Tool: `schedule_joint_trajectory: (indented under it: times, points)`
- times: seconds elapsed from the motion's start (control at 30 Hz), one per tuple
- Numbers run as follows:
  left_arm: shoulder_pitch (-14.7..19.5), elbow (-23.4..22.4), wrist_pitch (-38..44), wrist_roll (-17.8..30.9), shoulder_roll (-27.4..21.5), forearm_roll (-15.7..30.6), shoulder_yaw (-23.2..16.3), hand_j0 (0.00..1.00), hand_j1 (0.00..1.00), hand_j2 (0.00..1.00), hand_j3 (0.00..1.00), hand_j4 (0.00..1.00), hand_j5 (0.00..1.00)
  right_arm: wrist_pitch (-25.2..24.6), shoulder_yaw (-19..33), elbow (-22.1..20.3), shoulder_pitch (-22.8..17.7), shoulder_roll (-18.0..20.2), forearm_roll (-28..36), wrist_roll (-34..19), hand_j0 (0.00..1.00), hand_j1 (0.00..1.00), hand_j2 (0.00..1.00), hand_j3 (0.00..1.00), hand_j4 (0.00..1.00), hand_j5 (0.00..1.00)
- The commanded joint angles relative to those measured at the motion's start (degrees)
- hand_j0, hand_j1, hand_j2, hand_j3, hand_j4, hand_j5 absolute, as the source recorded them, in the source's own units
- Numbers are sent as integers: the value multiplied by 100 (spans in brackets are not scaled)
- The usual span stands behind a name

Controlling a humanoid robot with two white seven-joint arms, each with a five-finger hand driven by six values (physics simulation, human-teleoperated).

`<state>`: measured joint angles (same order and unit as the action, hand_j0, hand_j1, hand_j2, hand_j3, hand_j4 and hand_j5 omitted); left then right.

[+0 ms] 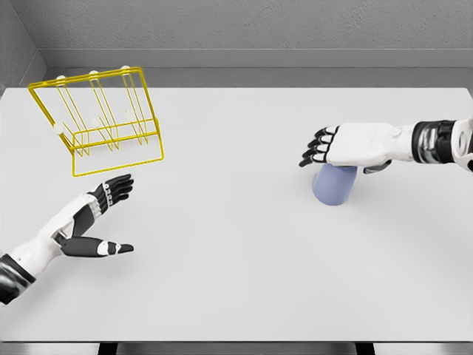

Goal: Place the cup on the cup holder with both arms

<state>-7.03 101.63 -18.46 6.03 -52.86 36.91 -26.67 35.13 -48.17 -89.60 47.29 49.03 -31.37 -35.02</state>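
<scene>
Cup (335, 186): right of frame centre, on the table (236, 244), directly beneath the right hand (341, 146), which hovers palm-down with fingers extended, holding nothing. Long axis appears upright; smooth, lavender, cylindrical. Right hand is far nearer than the left hand (100, 218), lower left, fingers spread and empty. Cup holder (100, 122), upper left: yellow wire rack, thin prongs, well apart from the cup.

A broad, pale grey surface (244, 281) fills most of the room, evenly lit with soft shadows. Beyond its far edge stands a rough grey wall (259, 22), meeting another grey wall (13, 52) at the far left corner.
</scene>
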Motion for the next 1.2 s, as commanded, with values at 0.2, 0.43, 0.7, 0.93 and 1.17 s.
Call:
schedule_joint_trajectory:
  times: [0.2, 0.43, 0.7, 0.93, 1.17]
  points:
    - [53, -38, 71, -14, 92, -8, 4, 100, 100, 100, 100, 100, 100, -13, -157, 4, -9, -7, -194, 2, 92, 92, 92, 92, 92, 92]
    - [97, -126, 291, -5, 320, 0, -14, 100, 100, 100, 100, 100, 100, -13, -263, -31, 0, 1, -203, 2, 75, 75, 75, 75, 75, 75]
    - [220, -267, 291, 3, 461, -17, -128, 100, 100, 100, 100, 100, 100, -13, -272, -31, 18, 19, -220, 2, 59, 59, 59, 59, 59, 59]
    - [404, -205, 282, 3, 549, -44, -321, 100, 100, 100, 100, 100, 100, -13, -201, -330, 26, 186, -194, 2, 49, 49, 49, 49, 49, 49]
    - [404, -205, 282, 3, 549, -44, -348, 100, 100, 100, 100, 100, 100, -13, 10, -813, 105, 335, -150, 2, 48, 48, 48, 48, 48, 48]
